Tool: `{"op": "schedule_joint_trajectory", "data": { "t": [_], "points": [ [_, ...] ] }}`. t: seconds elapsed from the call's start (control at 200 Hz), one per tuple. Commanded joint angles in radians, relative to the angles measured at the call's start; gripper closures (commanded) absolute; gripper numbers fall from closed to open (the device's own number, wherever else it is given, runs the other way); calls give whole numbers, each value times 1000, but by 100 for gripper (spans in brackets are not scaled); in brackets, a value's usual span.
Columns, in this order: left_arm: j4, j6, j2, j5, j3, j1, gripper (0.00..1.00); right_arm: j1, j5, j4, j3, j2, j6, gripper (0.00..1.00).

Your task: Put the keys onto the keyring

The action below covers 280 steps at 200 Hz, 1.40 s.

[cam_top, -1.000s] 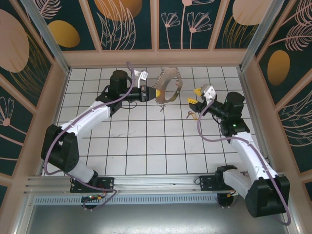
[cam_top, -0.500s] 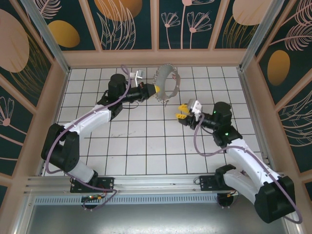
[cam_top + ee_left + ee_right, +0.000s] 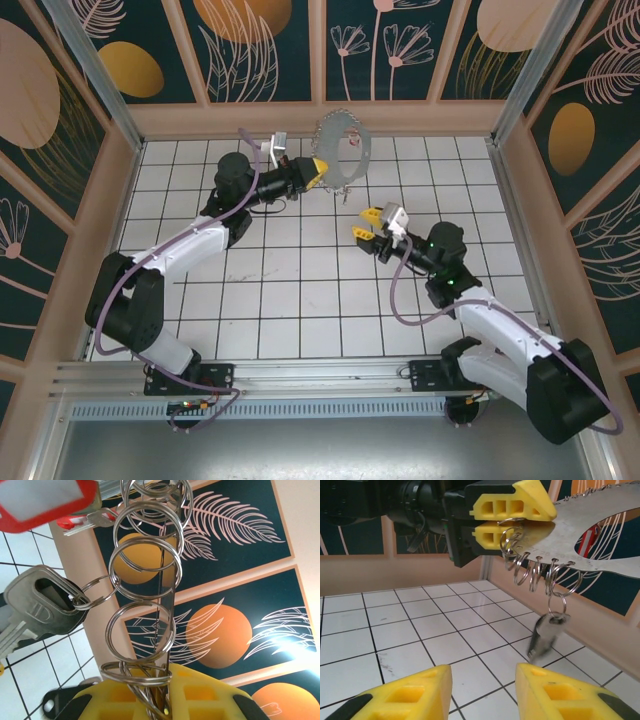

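My left gripper [image 3: 318, 172] is shut on the rim of the keyring [image 3: 361, 152] and holds it up in the air near the back wall. The right wrist view shows the keyring [image 3: 580, 535] as a flat hoop with several split rings along its edge, pinched between the yellow fingers [image 3: 512, 517]. In the left wrist view the keyring [image 3: 167, 580] is edge-on between my shut jaws. A silvery key [image 3: 547, 632] dangles from one ring. My right gripper [image 3: 362, 225] is open and empty, a little below and in front of the hoop. The keys are in view.
A red tag [image 3: 40, 500] and a silvery key [image 3: 35, 607] hang on the hoop. The tiled floor [image 3: 300, 290] is walled by a wooden rail [image 3: 320, 120] and patterned panels. The right arm [image 3: 470, 300] reaches in from the near right.
The right gripper has swung left towards the middle, below the hoop. The left gripper has lifted the keyring higher and further back.
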Motion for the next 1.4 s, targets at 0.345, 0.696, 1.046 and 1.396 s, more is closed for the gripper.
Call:
{"op": "schedule_joint_trajectory", "data": {
  "t": [0.345, 0.696, 1.046, 1.396],
  "points": [
    [145, -34, 26, -1, 10, -26, 100, 65, 156, 201, 100, 121, -11, 80],
    [151, -34, 26, 0, 12, -30, 100, 65, 195, 225, 101, 141, -5, 80],
    [158, -34, 18, -14, 4, -31, 100, 101, 211, 200, 112, 161, -31, 85],
    [152, -32, 17, -14, 9, -31, 100, 100, 260, 225, 100, 162, -42, 74]
  ]
}}
